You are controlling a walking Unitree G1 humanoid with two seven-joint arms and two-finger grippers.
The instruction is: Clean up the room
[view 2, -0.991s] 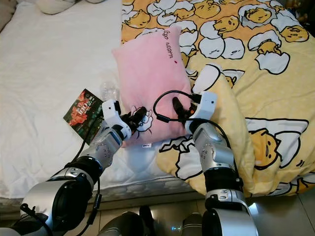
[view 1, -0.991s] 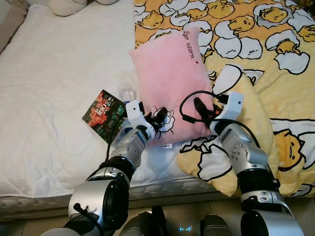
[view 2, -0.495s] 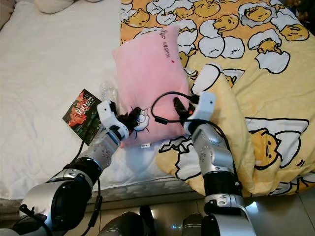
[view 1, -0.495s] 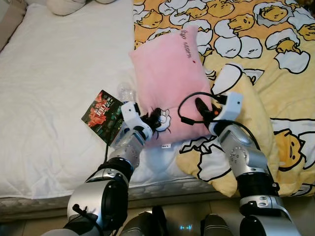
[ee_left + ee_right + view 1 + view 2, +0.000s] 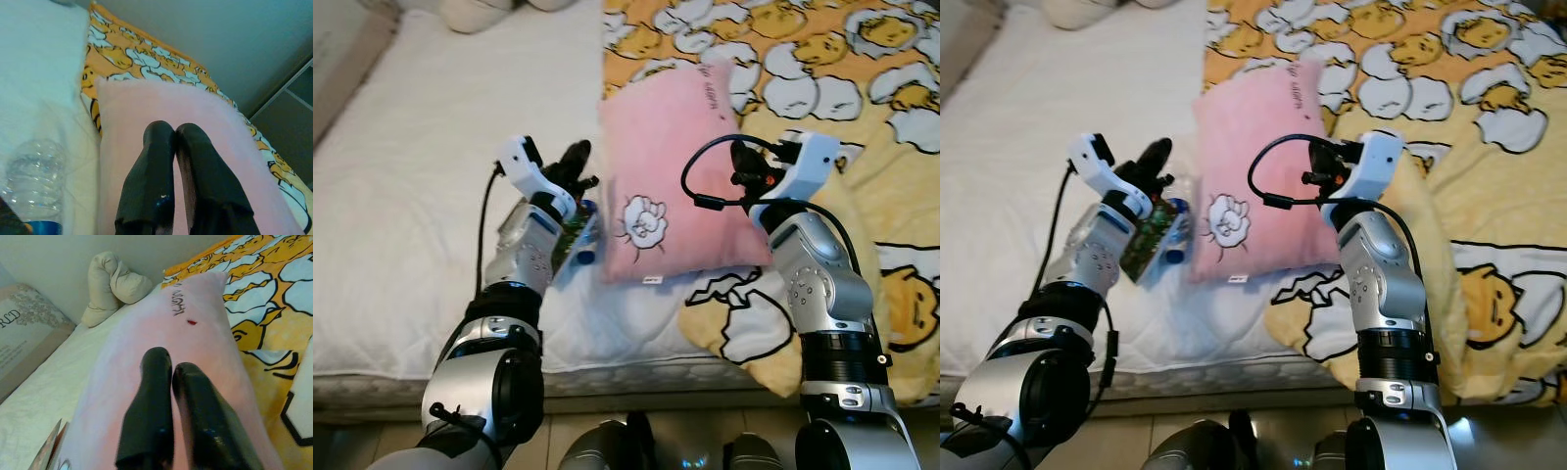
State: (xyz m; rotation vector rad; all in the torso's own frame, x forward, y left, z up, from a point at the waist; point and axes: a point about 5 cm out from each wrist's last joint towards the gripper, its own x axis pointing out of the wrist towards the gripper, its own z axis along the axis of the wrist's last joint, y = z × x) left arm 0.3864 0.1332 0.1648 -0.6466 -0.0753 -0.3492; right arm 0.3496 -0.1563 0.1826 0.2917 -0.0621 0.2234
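pillow mid-bed, straddling sheet/blanket | our left gripper clenched, empty, raised beside its edge | right gripper clenched over it, likely bracing | bottle beside pillow, maybe half tucked under

Both our arms raised and reaching forward, wrists cocked upward.

Our left gripper sits at the end of a bent silver arm, its two black fingers pressed together. Our right gripper is lifted at about the same height, well apart from the left, fingers likewise closed, a black cable looping from its wrist.
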